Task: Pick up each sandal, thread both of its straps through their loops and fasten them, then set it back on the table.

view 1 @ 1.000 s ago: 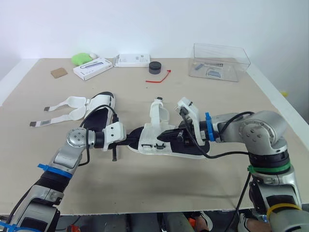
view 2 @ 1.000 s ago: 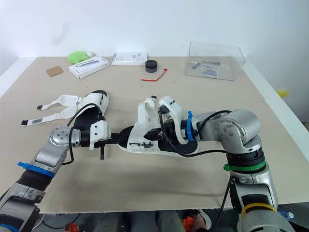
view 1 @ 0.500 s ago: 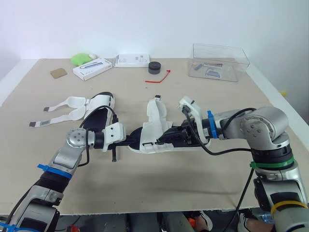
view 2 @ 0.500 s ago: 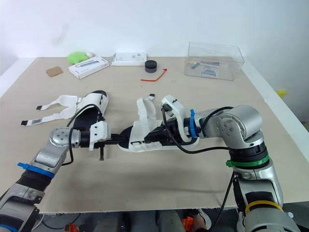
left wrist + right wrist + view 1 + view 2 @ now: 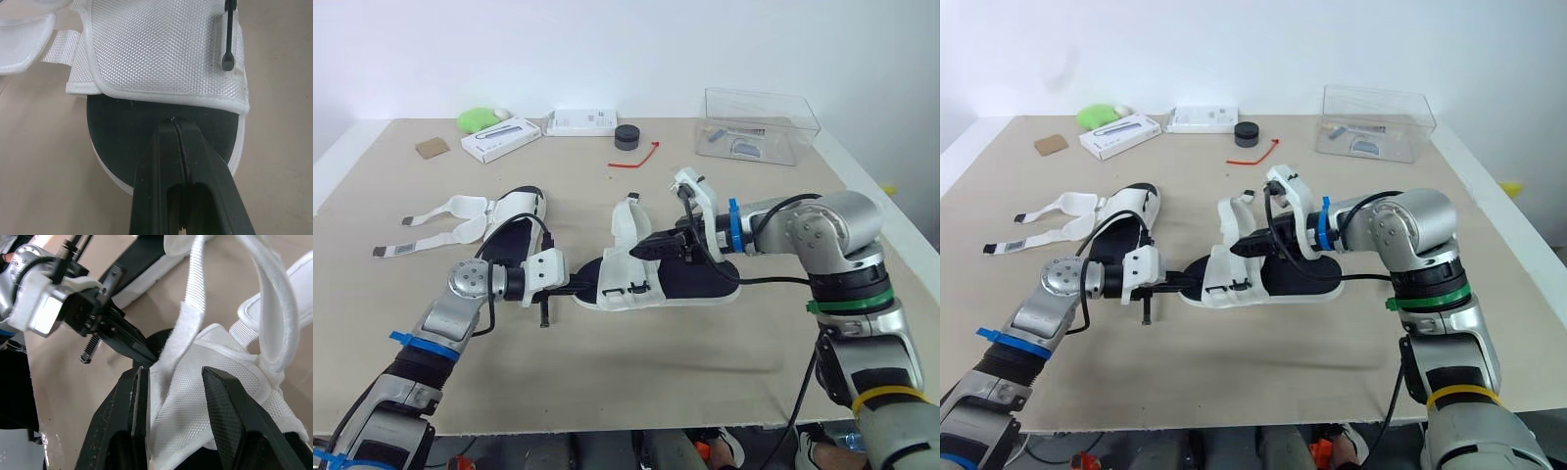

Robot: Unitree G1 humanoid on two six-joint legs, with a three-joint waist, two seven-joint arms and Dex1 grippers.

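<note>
Sandal [image 5: 677, 282] you're working sits mid-table, sole down on the table [image 5: 607, 392] as far as I can tell, toe toward the robot's left. Its mesh toe band [image 5: 156, 54] lies over the front. The upper strap [image 5: 188, 328] stands up loose with its hook-tape end free, not through any loop I can see. Call that one unfastened. Can't tell whether the front strap is threaded.

Second sandal [image 5: 514, 230] lies to the left and farther back, its straps [image 5: 462, 207] splayed flat on the table. My read: you're early. Zero sandals done, fastening left on both, plus the set-downs.

Right gripper [image 5: 646, 251]: fingers spread, the loose strap running up between them, no pinch on it. You'd need to close on the strap end before you can feed it. Right forearm comes across inward from a bent elbow, roughly level, and hovers over the midfoot, pointing to the robot's left.

Left gripper [image 5: 174, 122]: fingers pressed together, tips on the black insole right at the toe band's edge. Looks like it's pinning the toe down, with nothing visible between the fingers. Left forearm is low and reaching in, gripper level, pointing right. The two grippers face each other along the sandal.

Clear box [image 5: 759, 125] at the far edge is well apart, no concern.
</note>
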